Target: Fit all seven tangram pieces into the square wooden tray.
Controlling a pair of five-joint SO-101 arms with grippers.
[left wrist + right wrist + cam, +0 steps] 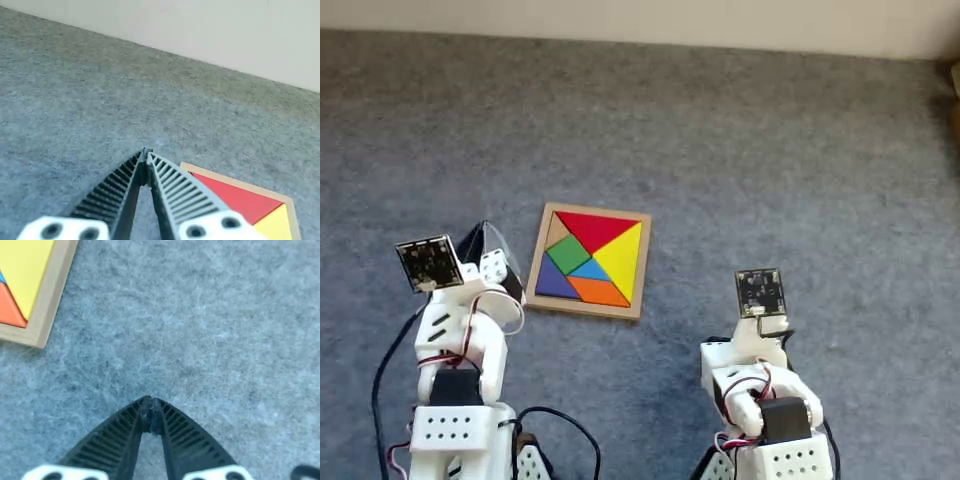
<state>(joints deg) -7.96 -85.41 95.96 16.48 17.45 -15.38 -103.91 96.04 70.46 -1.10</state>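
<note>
high view and both wrist views: a count

high view: one square wooden tray [542, 262] lies flat on the grey carpet [770, 150], between the two arms and a little ahead of them. six coloured pieces sit inside it: one red triangle [595, 230], one yellow triangle [620, 260], one green square [568, 255], one small blue triangle [590, 270], one orange piece [600, 291] and one purple triangle [550, 282]. one tan patch [557, 232] fills the remaining corner; whether it is a seventh piece or bare tray floor cannot be told. the left gripper [485, 228] is just beside the tray's near side edge. the right arm [760, 380] stands apart from the tray on its other side.

left wrist view: the left gripper [145, 152] has its two jaws pressed together at the tips, with nothing between them. one tray corner [235, 184] shows close beside it, holding the red triangle [235, 200] and the yellow triangle [275, 227].

right wrist view: the right gripper [149, 404] also has its two jaws closed tip to tip on nothing, above bare carpet. one tray corner [44, 305] lies apart from it, with the yellow triangle [25, 270] and the orange piece [7, 305] inside.
</note>
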